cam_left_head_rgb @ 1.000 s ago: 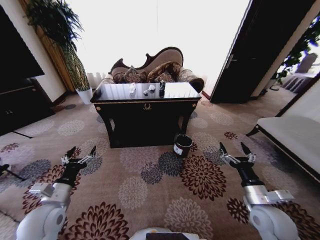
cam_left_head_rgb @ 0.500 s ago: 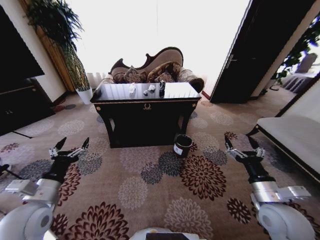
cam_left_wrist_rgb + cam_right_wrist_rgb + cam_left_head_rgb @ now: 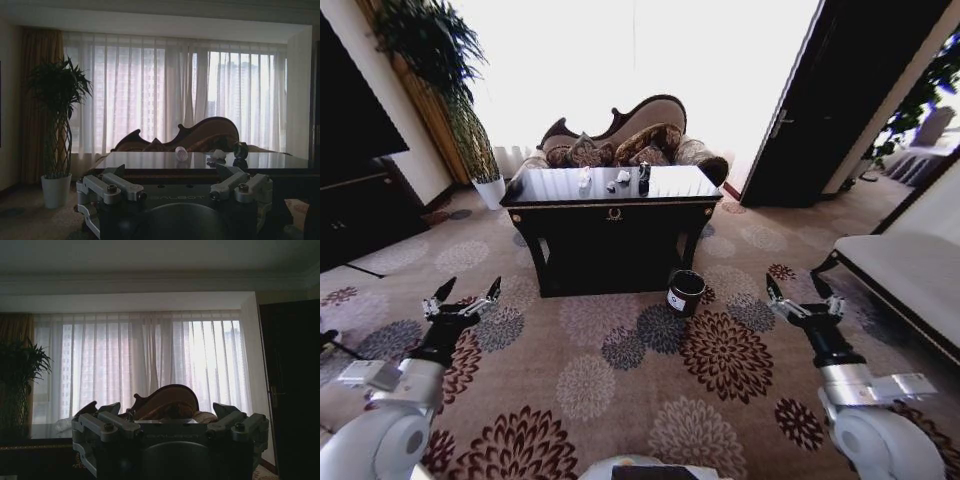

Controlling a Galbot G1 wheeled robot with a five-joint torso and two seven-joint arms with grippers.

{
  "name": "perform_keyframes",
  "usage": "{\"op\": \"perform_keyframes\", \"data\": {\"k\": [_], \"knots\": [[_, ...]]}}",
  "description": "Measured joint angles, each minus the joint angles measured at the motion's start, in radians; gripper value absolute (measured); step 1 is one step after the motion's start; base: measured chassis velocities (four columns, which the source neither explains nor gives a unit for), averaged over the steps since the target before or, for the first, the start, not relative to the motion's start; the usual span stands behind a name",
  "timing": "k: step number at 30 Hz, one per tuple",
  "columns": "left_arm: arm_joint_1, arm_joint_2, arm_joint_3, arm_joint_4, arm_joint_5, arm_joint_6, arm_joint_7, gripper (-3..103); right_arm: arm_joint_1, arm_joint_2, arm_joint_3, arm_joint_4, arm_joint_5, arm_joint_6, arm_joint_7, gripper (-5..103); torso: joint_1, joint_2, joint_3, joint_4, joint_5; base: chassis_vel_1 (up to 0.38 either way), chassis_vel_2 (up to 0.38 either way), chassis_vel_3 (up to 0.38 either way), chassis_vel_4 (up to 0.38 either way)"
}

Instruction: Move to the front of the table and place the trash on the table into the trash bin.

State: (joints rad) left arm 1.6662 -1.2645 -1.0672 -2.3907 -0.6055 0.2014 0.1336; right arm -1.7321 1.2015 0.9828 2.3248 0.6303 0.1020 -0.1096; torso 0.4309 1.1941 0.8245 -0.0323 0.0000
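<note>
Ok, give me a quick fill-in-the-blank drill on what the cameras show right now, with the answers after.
1. The trash bin stands on the carpet near the table's front ____ corner, by the robot's own sides.
2. The trash lies on top of the ____.
3. Both the left gripper and the right gripper hang over the carpet with their fingers ____.
4. Behind the table stands a ____ with patterned cushions.

Missing words: right; table; open; sofa
</note>
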Motion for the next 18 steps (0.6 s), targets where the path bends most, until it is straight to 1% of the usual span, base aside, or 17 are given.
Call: {"op": "perform_keyframes", "data": {"k": [8,18], "knots": [[0.002,-0.003,-0.001,-0.001,0.003,-0.002,0.002,100,0.002,-0.001,-0.003,-0.002,0.001,0.002,-0.003,100,0.001,0.0,0.0,-0.0001,0.0,-0.183,0.162,0.172,-0.192],[0.002,-0.006,0.002,-0.001,0.006,-0.003,0.005,100,0.003,0.0,-0.005,-0.003,0.001,0.003,-0.004,100,0.001,0.0,0.0,0.0,0.0,-0.177,0.196,0.178,-0.196]]}}
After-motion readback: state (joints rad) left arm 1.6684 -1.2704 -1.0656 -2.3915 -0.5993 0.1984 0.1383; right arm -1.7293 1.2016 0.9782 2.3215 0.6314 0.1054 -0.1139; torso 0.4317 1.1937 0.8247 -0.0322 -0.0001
